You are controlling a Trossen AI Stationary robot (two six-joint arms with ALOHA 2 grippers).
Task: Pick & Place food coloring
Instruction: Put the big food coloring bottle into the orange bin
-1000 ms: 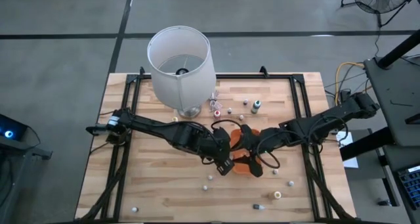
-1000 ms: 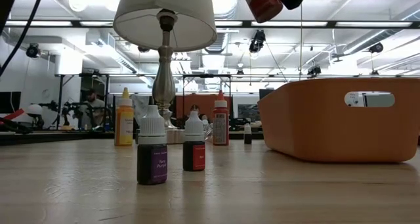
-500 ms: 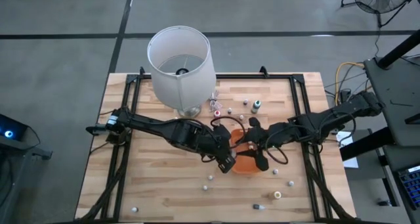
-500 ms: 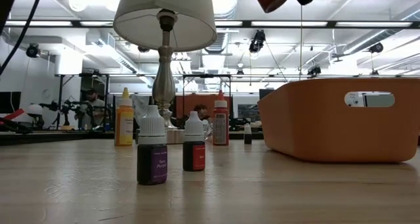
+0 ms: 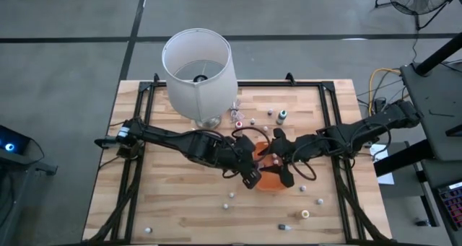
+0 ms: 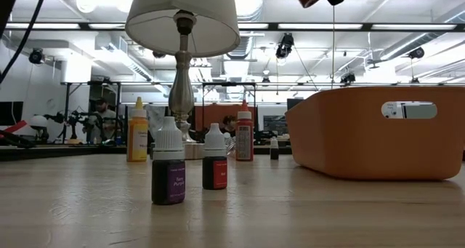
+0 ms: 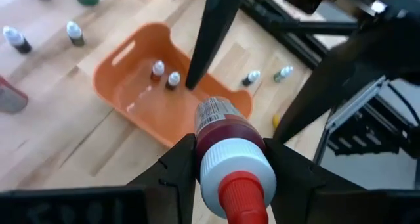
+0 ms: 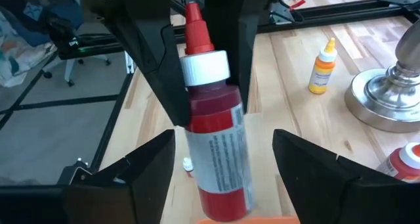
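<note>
One red food coloring bottle (image 7: 226, 152) clamped between left gripper (image 7: 226, 175) fingers above orange tray (image 7: 125, 86); right gripper (image 8: 223, 178) fingers spread wide either side, not touching.

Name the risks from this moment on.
1. The right gripper stands open with its fingers close on both sides of the red bottle; pulling away could knock it loose.
2. The left gripper holds that bottle above the orange tray, seemingly near its rim; released here, it might strike the rim and bounce out.
</note>
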